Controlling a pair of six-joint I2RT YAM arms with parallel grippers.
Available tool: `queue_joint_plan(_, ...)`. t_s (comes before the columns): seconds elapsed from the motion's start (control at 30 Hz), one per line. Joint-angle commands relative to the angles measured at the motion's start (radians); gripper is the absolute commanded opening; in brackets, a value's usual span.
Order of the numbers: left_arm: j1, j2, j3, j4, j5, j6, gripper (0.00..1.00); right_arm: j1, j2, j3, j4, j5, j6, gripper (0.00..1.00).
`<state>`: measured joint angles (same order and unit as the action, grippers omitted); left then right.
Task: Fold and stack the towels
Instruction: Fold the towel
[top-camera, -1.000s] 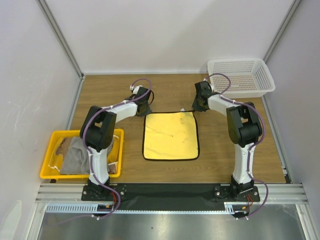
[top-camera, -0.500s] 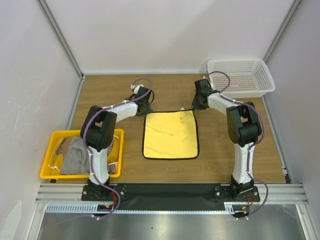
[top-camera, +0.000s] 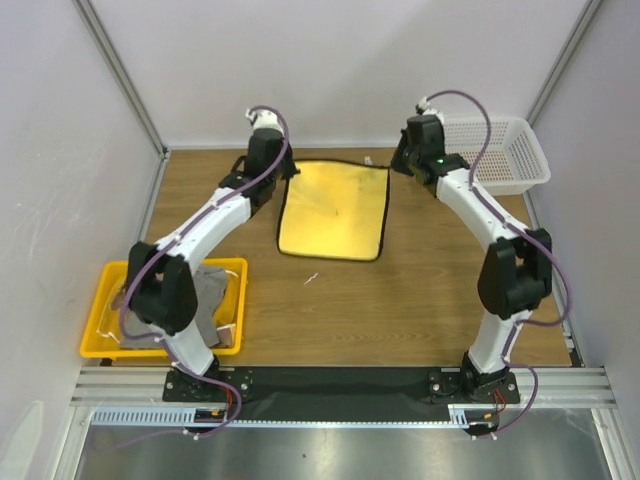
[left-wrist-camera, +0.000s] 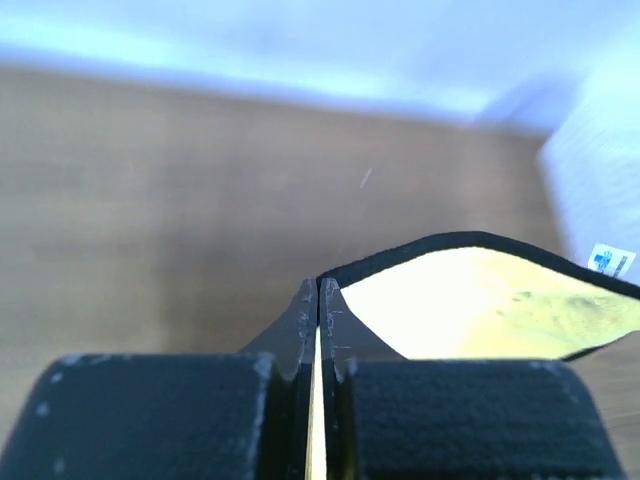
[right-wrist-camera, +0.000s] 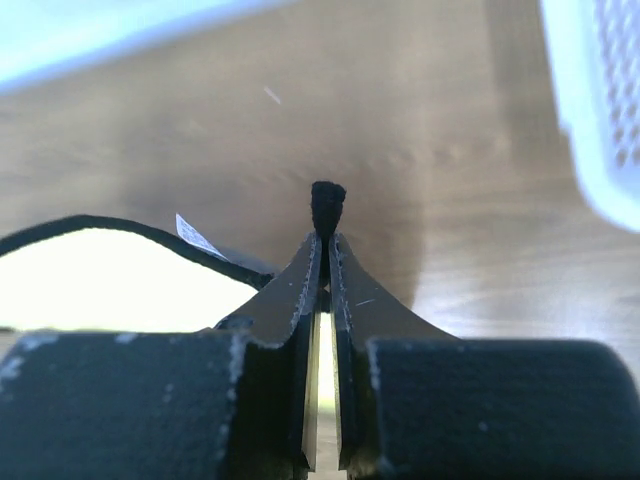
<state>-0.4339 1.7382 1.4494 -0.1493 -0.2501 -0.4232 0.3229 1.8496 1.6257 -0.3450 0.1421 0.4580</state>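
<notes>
My left fingers (left-wrist-camera: 300, 335) are pressed flat together, and between their tips I have one corner of the yellow towel (top-camera: 335, 210) – its black edging runs out of the pinch and curves away to my right. The left gripper (left-wrist-camera: 318, 290) has no gap at all apart from the thin strip of cloth. My right gripper (right-wrist-camera: 327, 245) is closed as tightly on the other far corner, with a nub of the black edging (right-wrist-camera: 327, 205) poking up past the tips and a small white label (right-wrist-camera: 195, 237) on the hem just beside them.

Between the two pinches the towel's far edge bows in a slack curve, and the rest spreads back toward my bases. It sits just to the left of the white mesh basket (top-camera: 510, 150); my right gripper is at the basket's left end, and my left gripper is a towel's width further left.

Well apart from the basket – across the table, diagonally opposite it – the grey towel (top-camera: 208, 292) lies crumpled in the yellow tray (top-camera: 100, 348), partly hidden behind my left arm.
</notes>
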Motion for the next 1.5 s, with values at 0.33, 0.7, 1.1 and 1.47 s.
queue_joint_plan(0.33, -0.02, -0.361, -0.179, 0.29, 0.028, 0.215, 0.0, -0.002, -0.375, -0.067, 0.107, -0.019, -0.125, 0.0)
queue_joint_plan(0.7, -0.198, -0.575, -0.629, 0.311, -0.06, 0.124, 0.0, -0.002, -0.642, -0.574, 0.089, -0.084, -0.058, 0.0)
queue_joint_plan(1.1, -0.41, -0.852, -0.919, 0.094, -0.158, -0.167, 0.0, 0.008, -0.981, -0.895, -0.115, -0.067, 0.019, 0.0)
queue_joint_plan(1.47, -0.408, -0.57, -0.859, -0.009, -0.261, -0.296, 0.0, 0.007, -0.67, -0.879, -0.028, -0.118, 0.019, 0.0)
